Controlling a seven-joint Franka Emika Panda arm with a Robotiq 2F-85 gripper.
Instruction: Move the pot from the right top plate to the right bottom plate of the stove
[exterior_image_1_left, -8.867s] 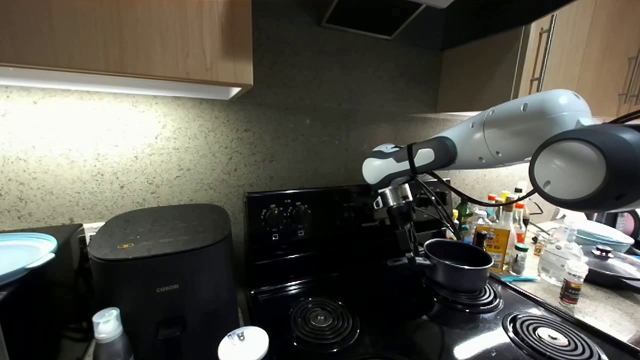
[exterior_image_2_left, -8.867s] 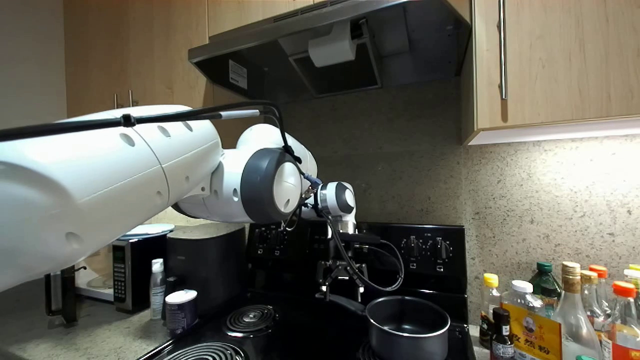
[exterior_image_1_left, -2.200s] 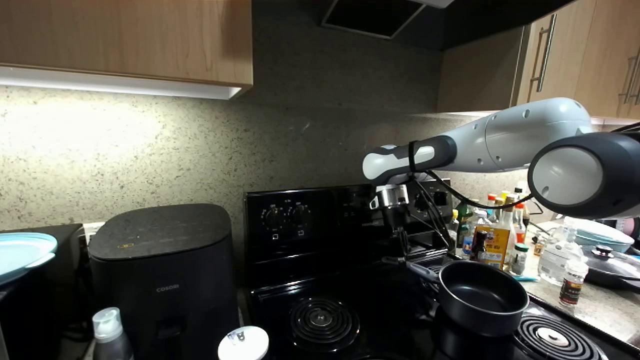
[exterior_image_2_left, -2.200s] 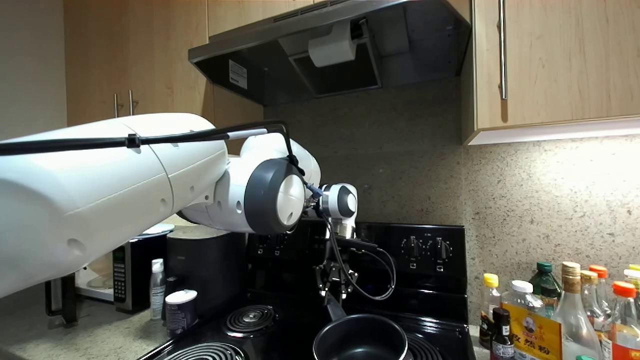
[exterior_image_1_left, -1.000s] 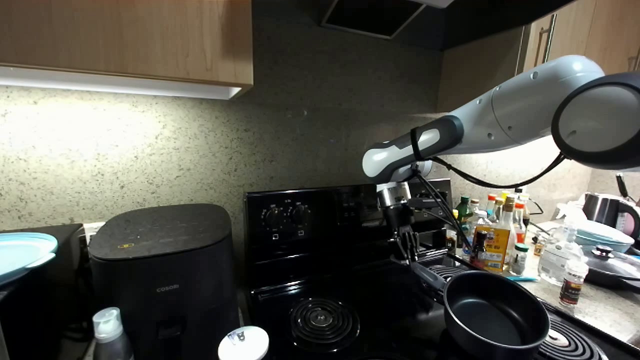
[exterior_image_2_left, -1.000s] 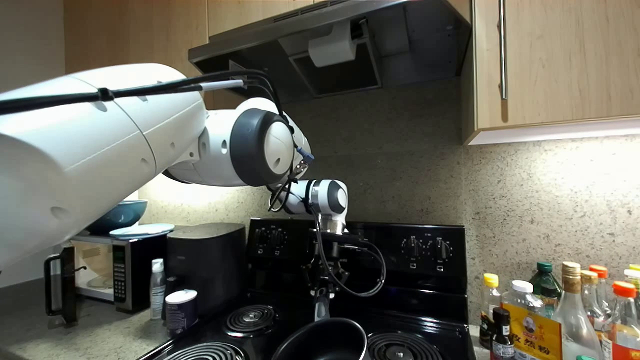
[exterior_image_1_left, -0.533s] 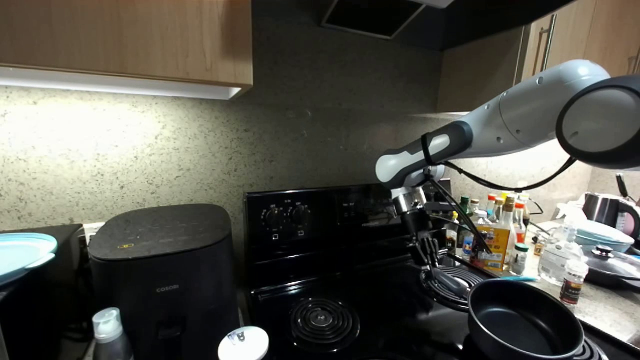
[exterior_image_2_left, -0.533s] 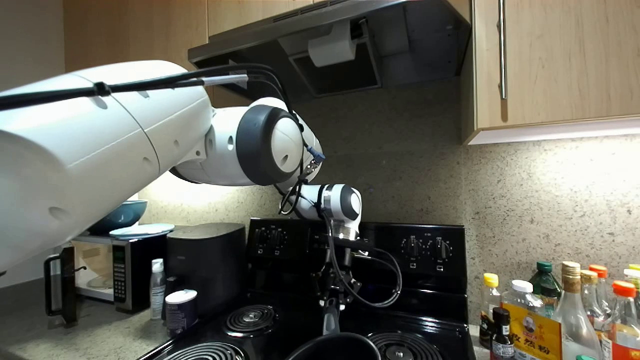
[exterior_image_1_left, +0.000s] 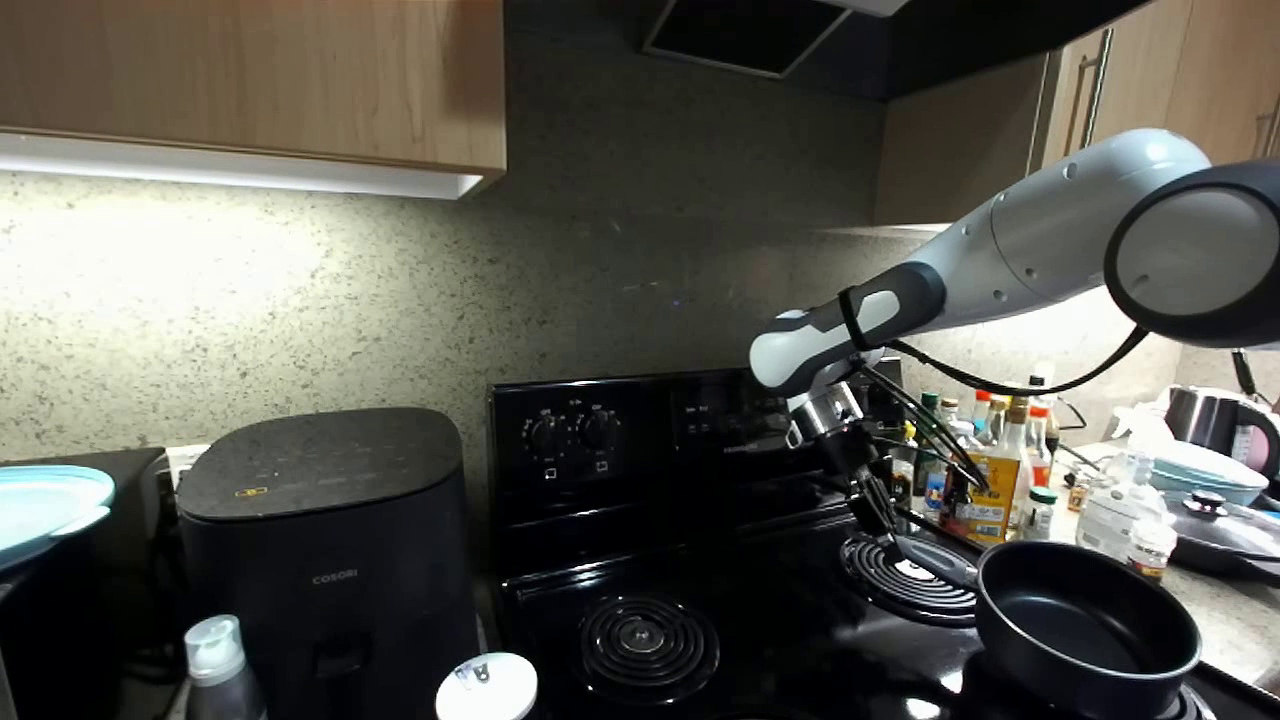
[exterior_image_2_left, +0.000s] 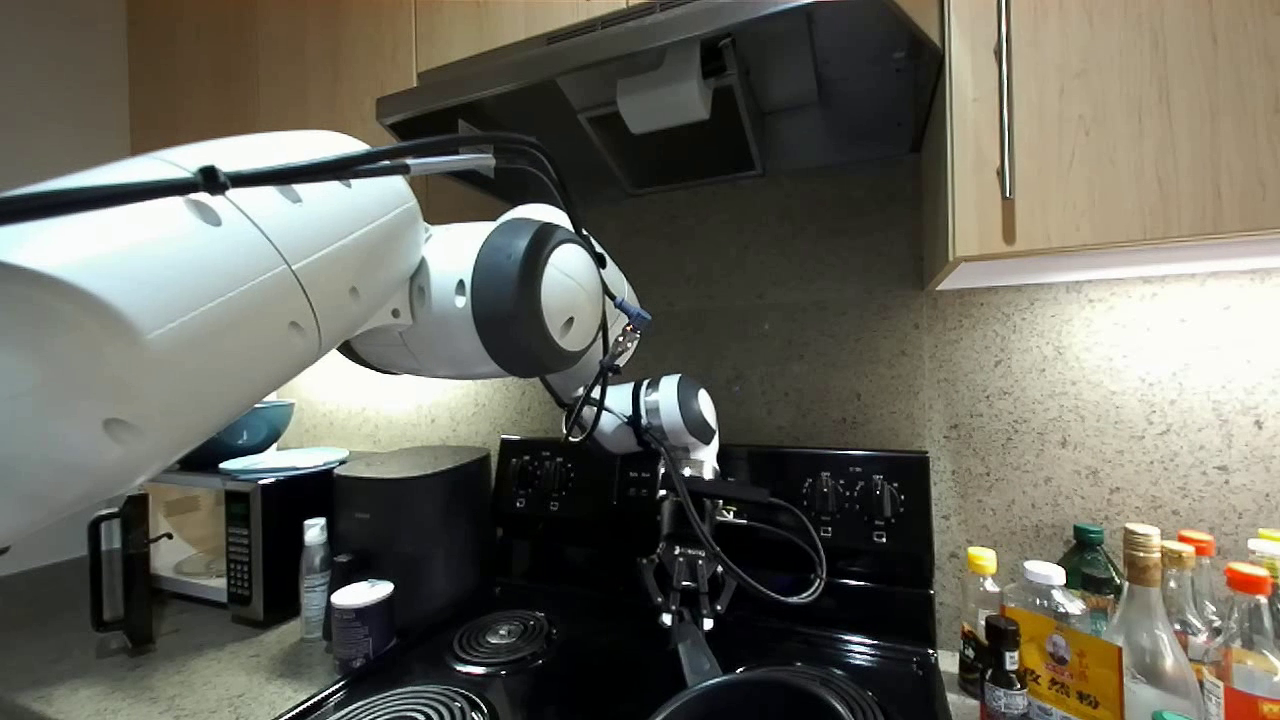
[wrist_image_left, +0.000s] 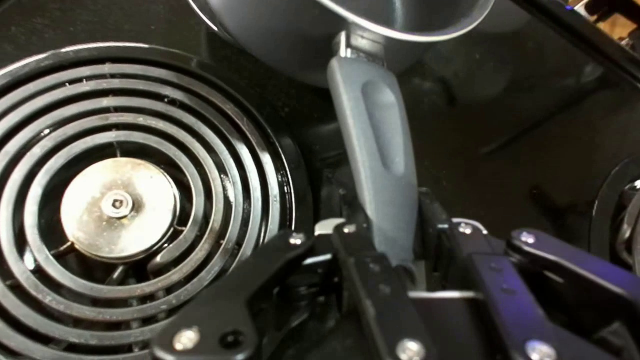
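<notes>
The pot (exterior_image_1_left: 1085, 610), dark and shallow, hangs from its grey handle (wrist_image_left: 382, 130), with my gripper (wrist_image_left: 387, 215) shut on the handle's end. In an exterior view it covers most of the right bottom plate (exterior_image_1_left: 1190, 706), whose coil edge peeks out below; whether it touches, I cannot tell. Only the pot's rear rim (exterior_image_2_left: 750, 685) shows at the bottom of an exterior view. The right top plate (exterior_image_1_left: 905, 580) lies bare beneath the handle and fills the left of the wrist view. Black glossy stove (exterior_image_1_left: 760, 600) surface surrounds it.
Several bottles and jars (exterior_image_2_left: 1140, 620) crowd the counter beside the stove. The raised back panel (exterior_image_1_left: 620, 440) stands behind the gripper. A black air fryer (exterior_image_1_left: 330, 560) sits at the stove's far side, near a white-lidded canister (exterior_image_2_left: 362, 620). The range hood (exterior_image_2_left: 680, 110) hangs above.
Earlier the pot was over the right top plate; that coil now shows, and the pot is nearer the stove's front. Over the last second, gripper and pot shifted rightward in both exterior views.
</notes>
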